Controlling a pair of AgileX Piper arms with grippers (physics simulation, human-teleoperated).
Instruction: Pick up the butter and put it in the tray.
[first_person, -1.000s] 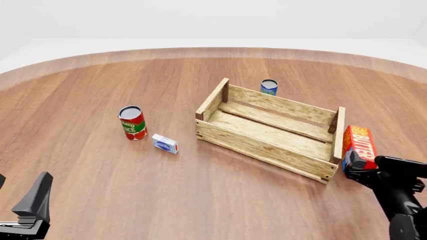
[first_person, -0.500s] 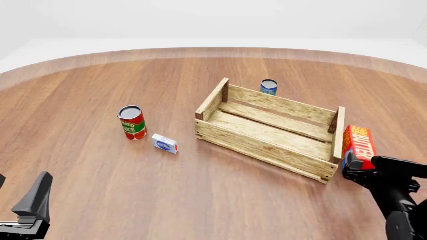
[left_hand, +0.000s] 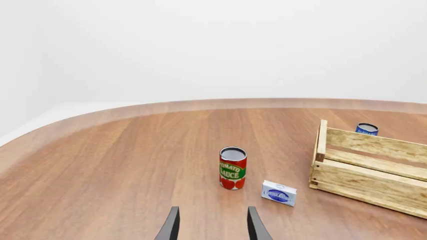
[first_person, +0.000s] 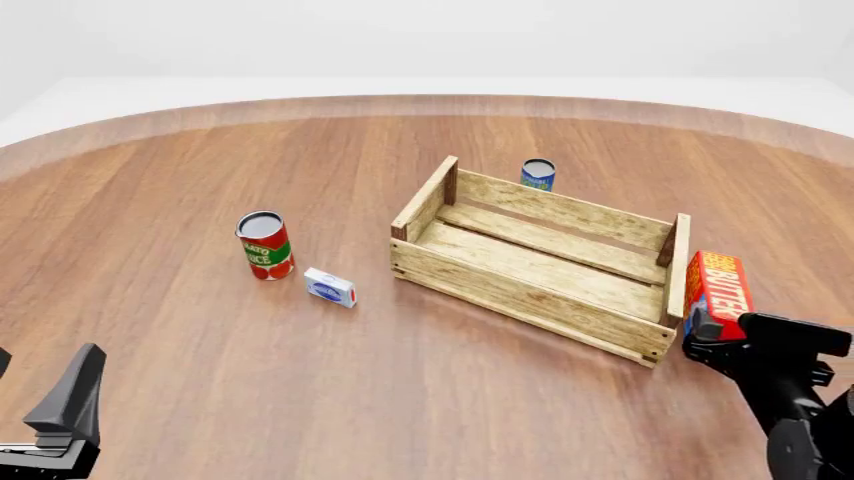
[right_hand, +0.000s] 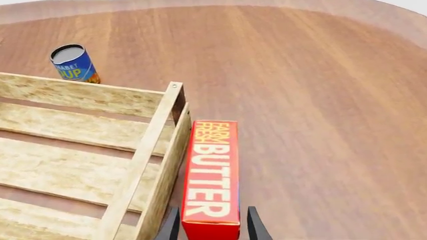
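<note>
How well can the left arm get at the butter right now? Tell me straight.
Probably not. The butter stands beyond the crate's far right end, and the left tool hangs near the table's opposite side, so the crate lies between them.

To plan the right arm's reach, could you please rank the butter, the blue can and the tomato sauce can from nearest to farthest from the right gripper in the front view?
1. Butter, at the right gripper, against the tray's right end.
2. Blue can, behind the tray.
3. Tomato sauce can, far left of the tray.

Round-edged brown wood-plank table (first_person: 267, 400) against plain white walls, soft even light
</note>
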